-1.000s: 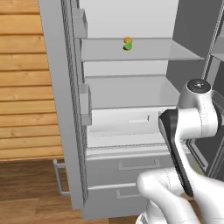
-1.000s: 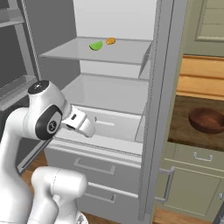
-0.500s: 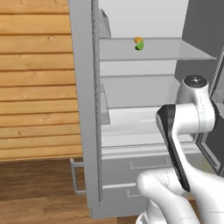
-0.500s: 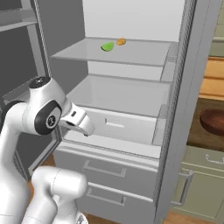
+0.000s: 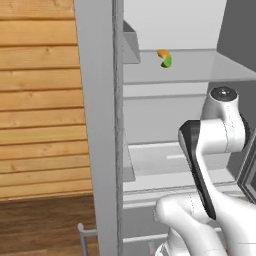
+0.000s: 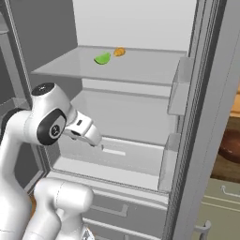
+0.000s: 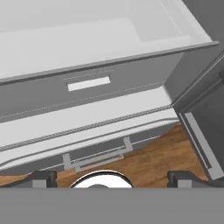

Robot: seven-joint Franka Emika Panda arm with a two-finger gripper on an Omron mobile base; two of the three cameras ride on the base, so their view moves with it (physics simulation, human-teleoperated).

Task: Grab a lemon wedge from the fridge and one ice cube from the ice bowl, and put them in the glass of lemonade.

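Inside, the fridge (image 6: 140,101) stands open, and a green lemon wedge (image 6: 102,58) lies on its upper shelf (image 6: 140,70) just beside a small orange piece (image 6: 119,51). Lower down, the gripper (image 7: 111,177) points at the crisper drawer (image 7: 87,83) and the wood floor (image 7: 162,159), its two dark fingertips (image 7: 41,178) set wide apart with nothing between them. At the right edge of the right base view, the ice bowl (image 6: 232,145) sits on the counter.

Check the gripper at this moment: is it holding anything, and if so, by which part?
Nothing is held. In the hand view the gripper has its fingertips spread wide, with bare floor and the fridge drawer front between them.
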